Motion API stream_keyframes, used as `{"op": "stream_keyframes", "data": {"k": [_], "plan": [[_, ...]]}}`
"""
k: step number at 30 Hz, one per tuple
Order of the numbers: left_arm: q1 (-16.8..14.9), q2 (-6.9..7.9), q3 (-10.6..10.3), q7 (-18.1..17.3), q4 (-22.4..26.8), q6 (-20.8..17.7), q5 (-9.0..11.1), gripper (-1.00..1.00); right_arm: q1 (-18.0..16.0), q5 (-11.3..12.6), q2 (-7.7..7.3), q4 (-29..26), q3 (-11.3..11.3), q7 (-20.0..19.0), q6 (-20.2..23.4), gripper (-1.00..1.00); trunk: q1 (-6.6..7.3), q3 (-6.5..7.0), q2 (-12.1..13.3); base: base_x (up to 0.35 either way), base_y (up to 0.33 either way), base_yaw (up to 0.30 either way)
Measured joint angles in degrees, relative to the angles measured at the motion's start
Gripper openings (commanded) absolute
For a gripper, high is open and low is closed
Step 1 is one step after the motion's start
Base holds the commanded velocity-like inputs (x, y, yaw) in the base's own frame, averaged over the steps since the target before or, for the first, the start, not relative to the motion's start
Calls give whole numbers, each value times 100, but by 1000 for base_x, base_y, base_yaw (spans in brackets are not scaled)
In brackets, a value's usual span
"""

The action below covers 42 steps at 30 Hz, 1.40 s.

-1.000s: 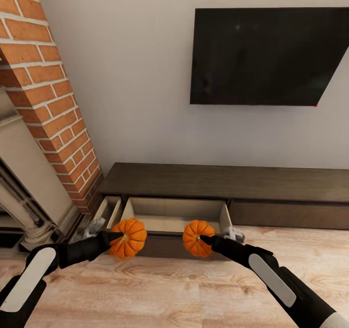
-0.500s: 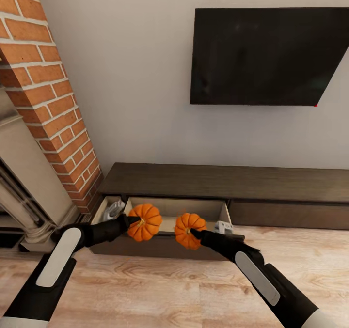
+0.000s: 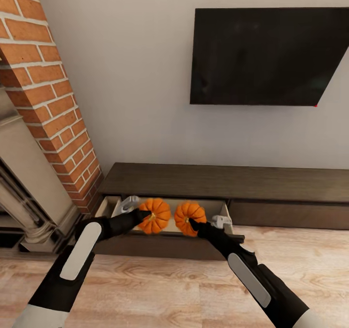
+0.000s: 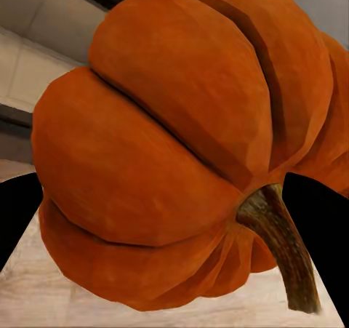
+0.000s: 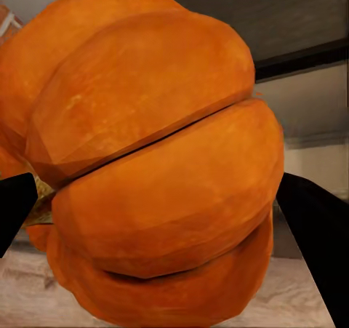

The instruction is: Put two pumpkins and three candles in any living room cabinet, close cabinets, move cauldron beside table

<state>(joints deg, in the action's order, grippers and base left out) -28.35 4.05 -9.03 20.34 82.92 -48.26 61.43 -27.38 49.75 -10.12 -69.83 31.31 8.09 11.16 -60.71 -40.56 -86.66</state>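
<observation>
Orange, ribbed, 2 pumpkins being held side by side over the open drawer point(image 3: 167, 224) of the dark-brown cabinet point(image 3: 232, 182): left pumpkin point(image 3: 155, 215) clamped in the left jaws point(image 3: 145, 215), right pumpkin point(image 3: 190, 218) clamped in the right jaws point(image 3: 193, 223). Best lowering each well inside the drawer walls, keeping them apart, then spreading the jaws one at a time. Minding the brick column point(image 3: 48, 90) close on the left.
</observation>
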Motion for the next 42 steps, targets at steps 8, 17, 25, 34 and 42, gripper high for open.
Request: {"op": "stream_keyframes", "data": {"k": [8,17,25,34,42], "plan": [[-325,-163,44,5,-231,22,-1041,-100,2,23,1,242,-17,5,-384,-100,0,-1,0,0,0,0],[-543,-155,53,8,-779,385,-1105,-100,-62,3,-2,272,-25,209,-401,-100,0,0,0,0,0,0],[-571,-198,40,1,-1177,730,-1507,-100,-228,-49,7,274,-3,658,-414,-100,0,0,0,0,0,0],[-571,-175,24,-47,-1234,801,-1518,-100,-432,-155,90,638,-9,745,-382,-100,2,0,0,66,0,0],[-571,-164,-4,-51,-1297,993,-1513,-100,-568,-357,337,1009,4,1052,-507,-100,0,-1,0,43,0,0]]}}
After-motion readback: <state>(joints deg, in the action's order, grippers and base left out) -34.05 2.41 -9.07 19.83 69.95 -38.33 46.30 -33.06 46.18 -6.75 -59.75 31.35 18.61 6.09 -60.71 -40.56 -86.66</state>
